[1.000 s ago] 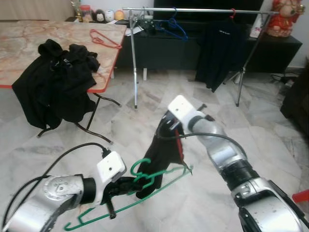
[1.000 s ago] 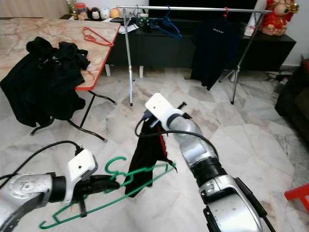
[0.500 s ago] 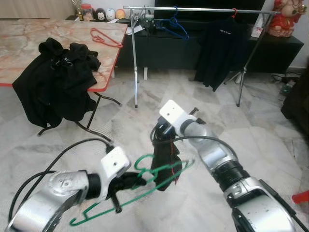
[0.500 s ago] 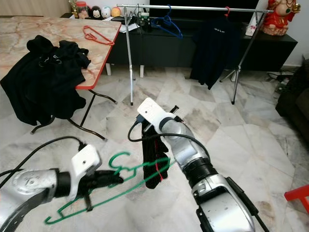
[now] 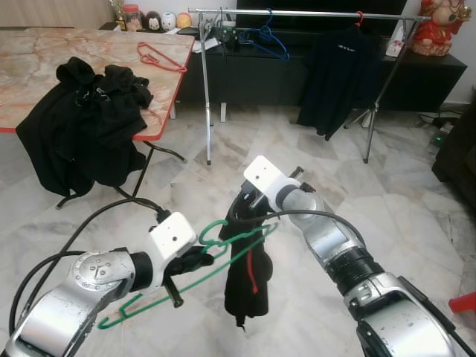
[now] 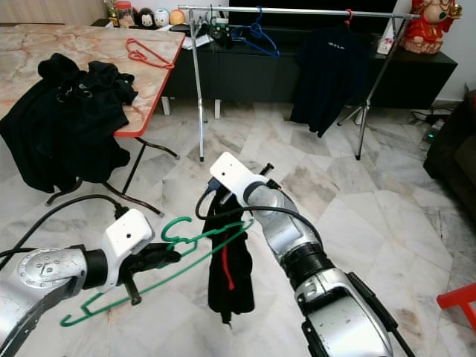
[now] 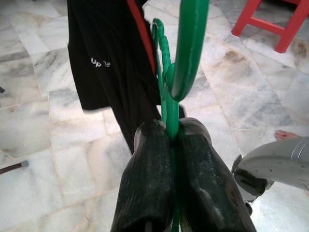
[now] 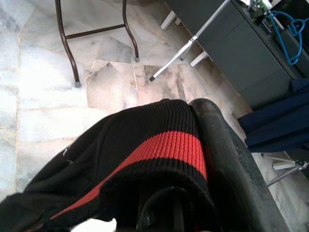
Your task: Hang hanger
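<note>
A marble-topped folding table with a red edge stands far left, a heap of black clothes draped over its near edge and a red wire hanger on top. Across the far side runs a silver metal clothes rail carrying a black shirt and a blue hanger. Near centre, a black garment with a red collar stripe hangs from the right gripper, whose fingers are closed on its collar. The left gripper is clamped on the neck of the green plastic hanger, whose right end touches the garment's top.
</note>
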`<state>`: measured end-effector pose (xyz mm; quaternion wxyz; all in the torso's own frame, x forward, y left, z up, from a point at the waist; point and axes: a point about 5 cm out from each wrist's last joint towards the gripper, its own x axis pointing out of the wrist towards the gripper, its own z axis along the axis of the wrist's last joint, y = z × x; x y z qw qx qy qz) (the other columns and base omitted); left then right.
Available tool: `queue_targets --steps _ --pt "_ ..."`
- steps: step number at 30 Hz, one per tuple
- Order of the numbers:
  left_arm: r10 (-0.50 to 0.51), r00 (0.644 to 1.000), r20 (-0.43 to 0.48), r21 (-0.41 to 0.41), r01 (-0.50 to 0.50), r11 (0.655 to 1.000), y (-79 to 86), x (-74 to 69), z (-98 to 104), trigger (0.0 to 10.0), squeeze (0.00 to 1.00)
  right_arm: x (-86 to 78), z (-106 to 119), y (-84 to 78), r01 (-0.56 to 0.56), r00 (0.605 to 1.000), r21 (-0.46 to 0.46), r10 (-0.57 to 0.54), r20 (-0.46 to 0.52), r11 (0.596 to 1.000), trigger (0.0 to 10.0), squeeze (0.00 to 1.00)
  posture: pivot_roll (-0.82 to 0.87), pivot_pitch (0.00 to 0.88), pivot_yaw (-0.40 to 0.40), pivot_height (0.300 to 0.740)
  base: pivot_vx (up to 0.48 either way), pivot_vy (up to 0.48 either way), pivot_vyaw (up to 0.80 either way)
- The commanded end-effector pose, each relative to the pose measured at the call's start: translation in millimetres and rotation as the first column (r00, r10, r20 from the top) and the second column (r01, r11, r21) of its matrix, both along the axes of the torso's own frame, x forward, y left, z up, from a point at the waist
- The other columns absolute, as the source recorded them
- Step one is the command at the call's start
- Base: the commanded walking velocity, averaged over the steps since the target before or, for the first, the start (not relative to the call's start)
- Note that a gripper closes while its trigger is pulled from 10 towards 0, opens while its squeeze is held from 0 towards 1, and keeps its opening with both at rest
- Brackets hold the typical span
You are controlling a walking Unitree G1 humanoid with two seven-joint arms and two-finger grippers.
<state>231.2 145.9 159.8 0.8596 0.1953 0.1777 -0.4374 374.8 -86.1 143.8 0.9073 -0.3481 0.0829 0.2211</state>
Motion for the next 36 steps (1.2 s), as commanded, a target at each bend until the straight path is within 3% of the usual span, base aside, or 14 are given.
queue_targets --steps 1,8,12,23,36 --pt "0.023 1.0 0.018 0.011 -0.023 1.0 3.9 2.6 1.6 10.0 0.0 2.4 8.8 -0.7 -0.004 1.0 0.008 0.003 0.031 1.0 10.0 0.0 0.06 0.031 -0.089 0.716 0.0 0.0 0.0" --pt "0.094 0.995 0.044 0.045 -0.096 0.994 9.7 8.8 -3.5 10.0 0.0 1.5 9.2 1.1 -0.012 0.999 0.009 0.012 0.03 1.0 10.0 0.0 0.05 0.023 -0.089 0.716 0.0 0.0 0.0" --pt "0.077 0.997 0.019 0.048 -0.078 0.996 8.0 5.4 -6.1 10.0 0.0 1.2 7.5 0.2 -0.015 1.0 0.004 0.015 0.026 1.0 10.0 0.0 0.05 0.019 -0.091 0.716 0.0 0.0 0.0" --pt "0.155 0.985 0.082 0.06 -0.16 0.985 12.6 14.5 -5.0 10.0 0.0 0.6 6.3 0.0 -0.021 1.0 0.001 0.02 0.022 1.0 10.0 0.0 0.05 0.017 -0.092 0.716 0.0 0.0 0.0" --pt "0.164 0.983 0.086 -0.032 -0.162 0.986 -0.3 18.1 -0.4 10.0 0.0 -1.9 0.9 4.3 -0.016 1.0 0.017 0.016 -0.002 1.0 10.0 0.0 0.05 0.022 -0.095 0.716 0.0 0.0 0.0"
